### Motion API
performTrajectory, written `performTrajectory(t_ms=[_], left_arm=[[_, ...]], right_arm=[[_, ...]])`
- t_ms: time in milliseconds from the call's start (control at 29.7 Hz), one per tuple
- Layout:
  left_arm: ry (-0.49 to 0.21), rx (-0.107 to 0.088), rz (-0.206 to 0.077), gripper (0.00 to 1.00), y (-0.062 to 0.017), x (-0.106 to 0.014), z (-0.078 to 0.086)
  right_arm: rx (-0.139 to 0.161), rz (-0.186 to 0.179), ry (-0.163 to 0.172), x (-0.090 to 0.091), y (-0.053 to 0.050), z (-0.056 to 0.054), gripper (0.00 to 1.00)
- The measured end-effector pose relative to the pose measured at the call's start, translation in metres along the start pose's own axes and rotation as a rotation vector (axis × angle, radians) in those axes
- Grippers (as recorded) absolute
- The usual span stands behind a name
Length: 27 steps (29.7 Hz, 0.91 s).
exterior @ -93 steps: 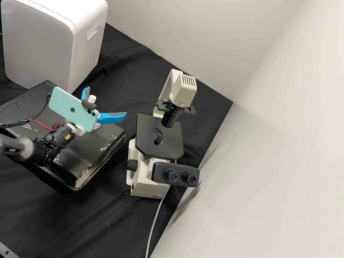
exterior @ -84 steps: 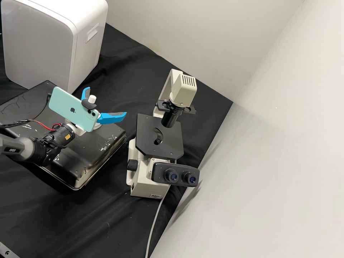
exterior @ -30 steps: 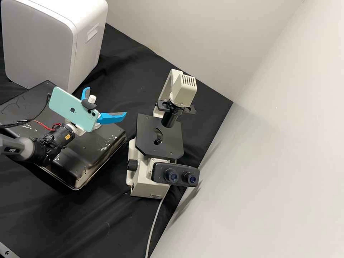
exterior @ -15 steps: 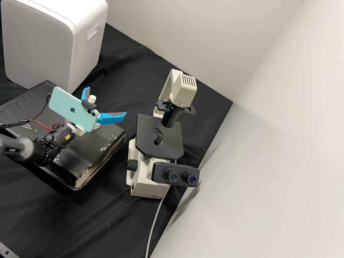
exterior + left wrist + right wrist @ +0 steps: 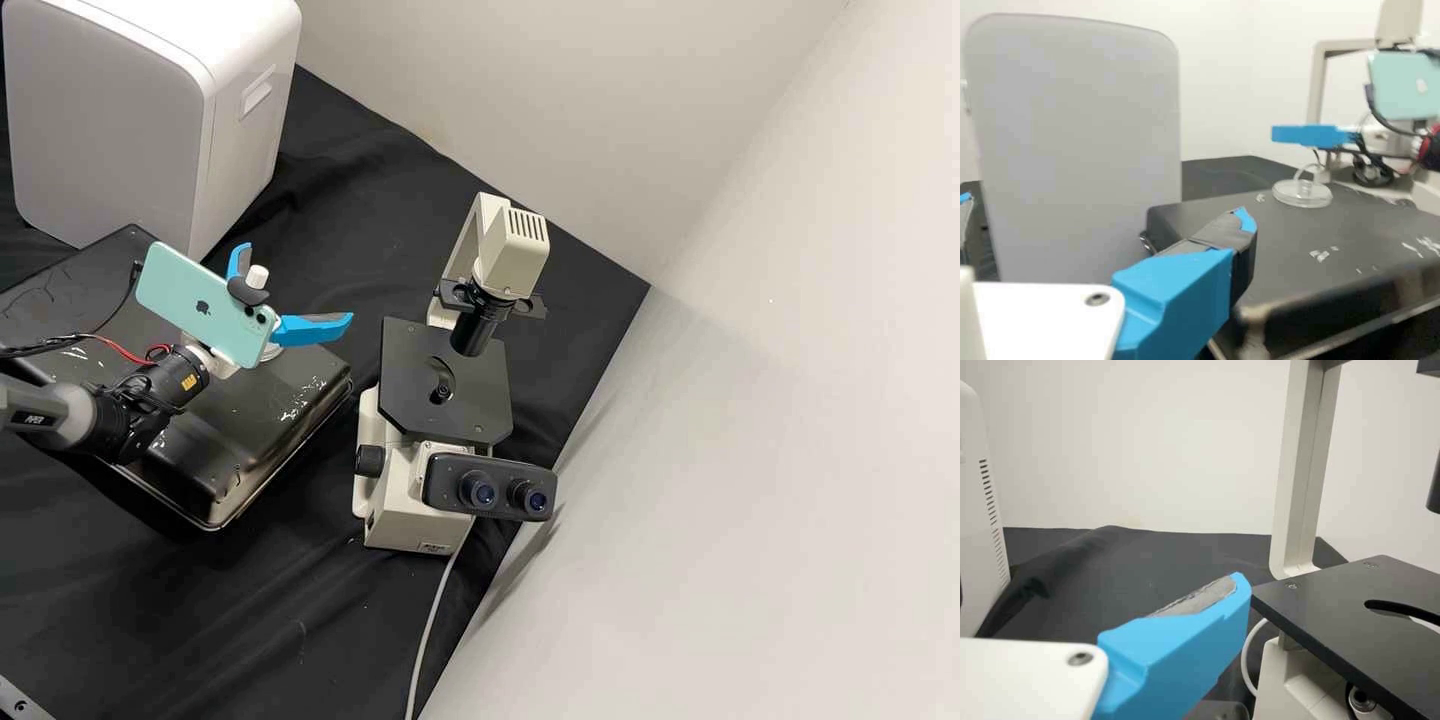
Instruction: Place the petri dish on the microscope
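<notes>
Right arm link point(image 5: 45, 412): dark grey round tube with a small white marking, entering the high view at nine o'clock.
Wrist joint point(image 5: 160, 385): black cylinder with a small orange label.
Cables point(image 5: 112, 347): one red and one black, both thin, at the joint's ten o'clock.
Wrist camera point(image 5: 200, 305): mint-green phone in a black clamp with a white knob point(image 5: 258, 274).
Right gripper point(image 5: 298, 283): two bright blue fingers, one straight and one curved.
Right gripper body point(image 5: 1027, 679): white and flat, with one silver screw point(image 5: 1080, 658); the blue finger has a grey pad point(image 5: 1192, 598).
Left gripper point(image 5: 1102, 208): white squared body with a single screw; a blue wedge-shaped finger point(image 5: 1177, 296) with dark grey padding at its tip.
</notes>
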Motion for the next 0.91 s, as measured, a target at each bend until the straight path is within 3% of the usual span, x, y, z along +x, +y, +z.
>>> performTrajectory(t_ms=[67,202,303,337,472,607,708,809,910], left_arm=[[0.0,-0.007,0.003,1.0,0.0024,-0.002,-0.004],[-0.023,0.014,0.023,1.0,0.0074,-0.006,-0.008],[-0.032,0.014,0.035,1.0,0.0106,-0.008,-0.012],[-0.031,0.023,0.037,1.0,0.0116,-0.009,-0.014],[-0.019,0.014,0.031,1.0,0.0137,-0.013,-0.024],[0.014,-0.008,0.04,1.0,0.0152,-0.016,-0.03],[0.008,-0.004,0.034,1.0,0.0149,-0.018,-0.031],[0.021,0.006,0.049,1.0,0.0162,-0.019,-0.033],[0.02,0.004,0.066,1.0,0.0179,-0.021,-0.034]], right_arm=[[0.0,0.0,0.0,0.0,0.0,0.0,1.0],[0.0,0.0,0.0,0.0,0.0,0.0,1.0],[0.0,0.0,0.0,0.0,0.0,0.0,1.0],[0.0,0.0,0.0,0.0,0.0,0.0,1.0],[0.0,0.0,0.0,0.0,0.0,0.0,1.0],[0.0,0.0,0.0,0.0,0.0,0.0,1.0],[0.0,0.0,0.0,0.0,0.0,0.0,1.0],[0.0,0.0,0.0,0.0,0.0,0.0,1.0],[0.0,0.0,0.0,0.0,0.0,0.0,1.0]])
